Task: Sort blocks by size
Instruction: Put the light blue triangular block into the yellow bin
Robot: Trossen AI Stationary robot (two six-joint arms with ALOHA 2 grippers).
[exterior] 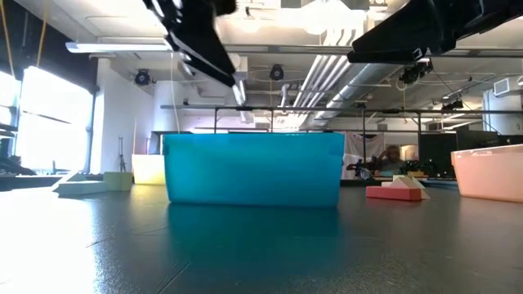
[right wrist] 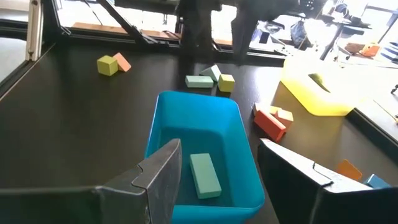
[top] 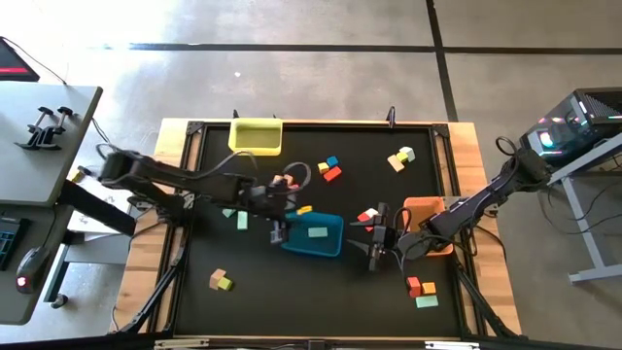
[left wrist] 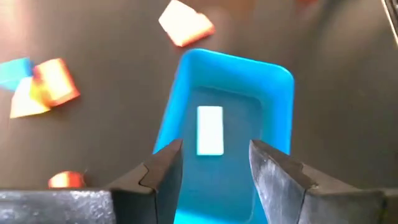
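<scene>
- My left hand (left wrist: 211,180) hangs over the blue tray's (top: 330,245) 9 o'clock end, fingers (left wrist: 163,177) parted to a medium gap, nothing between them. Risk: if I drop lower, a finger clips the tray's rim and shoves the tray across the desk (top: 292,301).
- A pale green flat bar (left wrist: 210,129) lies flat on the blue tray's floor. Looks placed. If I re-close low, I could drag it back out.
- My right hand (right wrist: 217,186) sits at the tray's 3 o'clock side, fingers wide, empty. Both hands crowd one tray, so a collision is likely if both move inward together.
- Loose blocks near the tray's 12 o'clock: a red block (right wrist: 268,124) and an orange one (left wrist: 185,25). A sweeping arm could knock them and scramble what's grouped.
- Yellow cube (right wrist: 107,65) and pink block at desk 7 o'clock (top: 221,281) are well apart from the trays: a long reach, and a loose grip could drop one on the way.
- Yellow tray (top: 256,136) at 12 o'clock, orange tray (top: 423,206) at 3 o'clock under my right arm; the arm hides much of it, so a misjudged drop there is possible.
- Sizes look close between some cubes; wrong-tray sorting is my main worry.
</scene>
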